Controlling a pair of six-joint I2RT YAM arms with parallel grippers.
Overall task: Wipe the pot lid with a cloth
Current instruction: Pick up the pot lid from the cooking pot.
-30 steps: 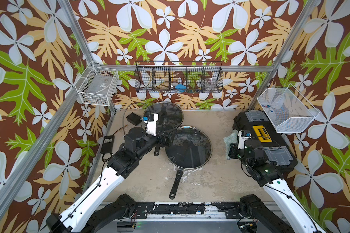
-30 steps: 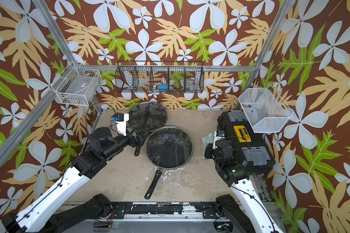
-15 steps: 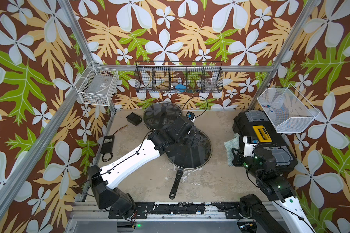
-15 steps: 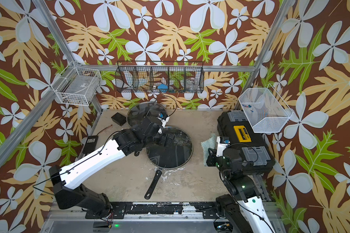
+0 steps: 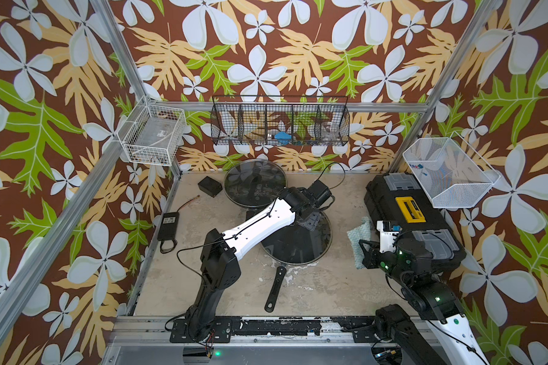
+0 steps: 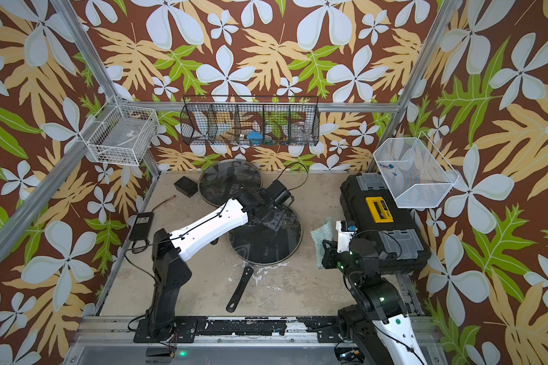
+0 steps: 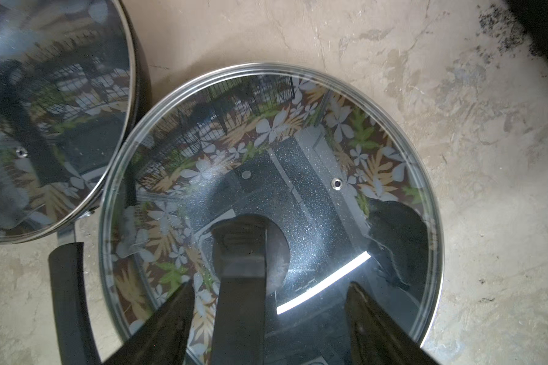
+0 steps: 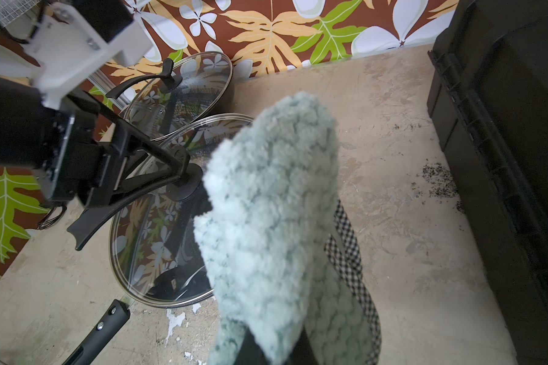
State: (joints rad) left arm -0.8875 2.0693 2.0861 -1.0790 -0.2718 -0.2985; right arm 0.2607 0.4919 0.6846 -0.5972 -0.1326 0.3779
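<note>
Left gripper (image 7: pixel 271 282) sits spread wide around the lid (image 7: pixel 329 142)'s handle (image 7: pixel 241 252), not pinching it. Lid's on the pan (image 5: pixel 274 292), mid-table. Right gripper (image 5: pixel 365 252) is clamped on the cloth (image 8: pixel 272 205), near the lid.

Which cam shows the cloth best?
Right wrist: the cloth fills mid-frame, fluffy pile sharp. In both top views the cloth is only a small pale patch beside the black toolbox. Left wrist view misses it.

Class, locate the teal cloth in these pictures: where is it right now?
In both top views the cloth hangs pinched in the right claw, on the right side, between the pot lid and the black toolbox.
</note>
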